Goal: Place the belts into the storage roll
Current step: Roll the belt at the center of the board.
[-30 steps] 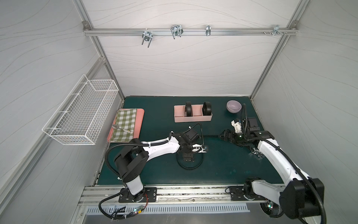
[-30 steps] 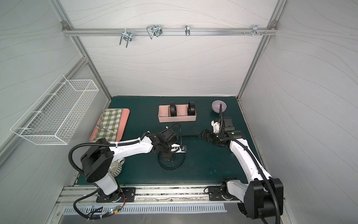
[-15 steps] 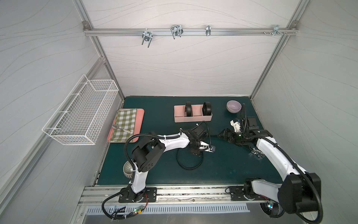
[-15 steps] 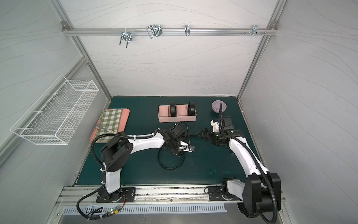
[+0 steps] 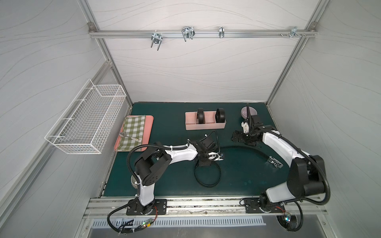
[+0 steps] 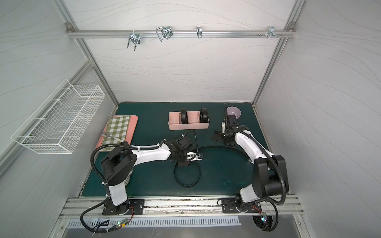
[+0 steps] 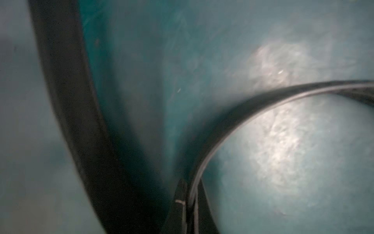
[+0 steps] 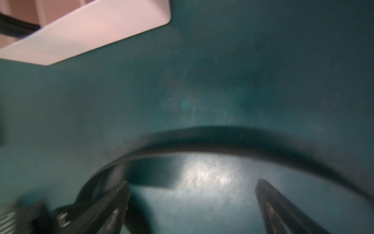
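While the left wrist camera sits almost on the green mat (image 7: 283, 162), I can read the grip from it: the left gripper (image 7: 191, 204) is clenched on the loose belt (image 7: 222, 121), the thin strap pinched edge-on between its fingers. In both top views that belt makes a round loop on the mat on the near side of the gripper, then sweeps in a long arc towards the right arm and ends at a buckle (image 5: 274, 162) lying flat.

Further back, the right gripper (image 8: 193, 182) is released, fingers spread wide with nothing between them. The strap curves across just ahead of them, and I cannot tell whether it touches one.

Beyond both arms stands the storage roll (image 5: 205, 126), with two coiled belts (image 5: 220, 115) upright inside. One is in the end compartment on the right arm's side, the other two compartments along.
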Robot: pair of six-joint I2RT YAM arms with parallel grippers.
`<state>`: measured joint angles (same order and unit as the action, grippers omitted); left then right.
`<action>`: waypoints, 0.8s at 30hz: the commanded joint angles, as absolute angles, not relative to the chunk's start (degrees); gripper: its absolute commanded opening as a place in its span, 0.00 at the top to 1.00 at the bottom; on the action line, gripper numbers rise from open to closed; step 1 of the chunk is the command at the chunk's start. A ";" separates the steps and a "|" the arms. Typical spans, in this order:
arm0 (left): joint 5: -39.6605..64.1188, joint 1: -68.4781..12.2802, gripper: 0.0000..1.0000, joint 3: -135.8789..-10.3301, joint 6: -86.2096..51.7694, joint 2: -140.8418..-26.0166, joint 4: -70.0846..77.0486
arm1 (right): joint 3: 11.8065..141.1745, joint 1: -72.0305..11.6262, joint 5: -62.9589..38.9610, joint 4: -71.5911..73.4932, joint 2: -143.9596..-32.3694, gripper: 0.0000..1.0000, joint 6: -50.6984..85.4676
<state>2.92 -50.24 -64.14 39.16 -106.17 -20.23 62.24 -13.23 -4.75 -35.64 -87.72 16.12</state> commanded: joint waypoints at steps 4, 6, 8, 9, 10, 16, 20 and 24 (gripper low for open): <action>-4.43 -48.90 1.00 -65.44 22.44 -105.09 -25.39 | 70.63 -10.75 -0.28 -41.99 -97.68 0.01 6.97; -6.09 -48.37 1.00 -65.01 20.59 -104.89 -26.19 | 72.32 -7.98 -5.14 -42.41 -100.89 0.01 7.52; -9.70 -48.17 1.00 -64.12 19.63 -104.06 -25.84 | 74.68 -6.59 -6.76 -44.18 -103.96 0.01 7.64; -11.13 -48.00 1.00 -64.01 19.39 -103.83 -25.92 | 75.78 -6.59 -6.60 -45.37 -105.08 0.01 7.72; -12.66 -47.67 1.00 -64.14 19.06 -103.63 -26.20 | 76.44 -6.54 -6.68 -46.29 -105.78 0.01 7.80; -15.16 -42.30 1.00 -67.75 14.63 -105.36 -30.57 | 73.28 -6.46 -7.99 -47.66 -106.89 0.03 10.07; -20.34 -38.85 1.00 -72.19 7.54 -108.05 -34.81 | 68.95 -6.87 -12.17 -47.71 -104.65 0.23 10.64; -21.12 -36.55 1.00 -77.78 1.77 -111.77 -41.01 | 63.81 -8.60 -17.01 -47.37 -100.75 0.35 12.07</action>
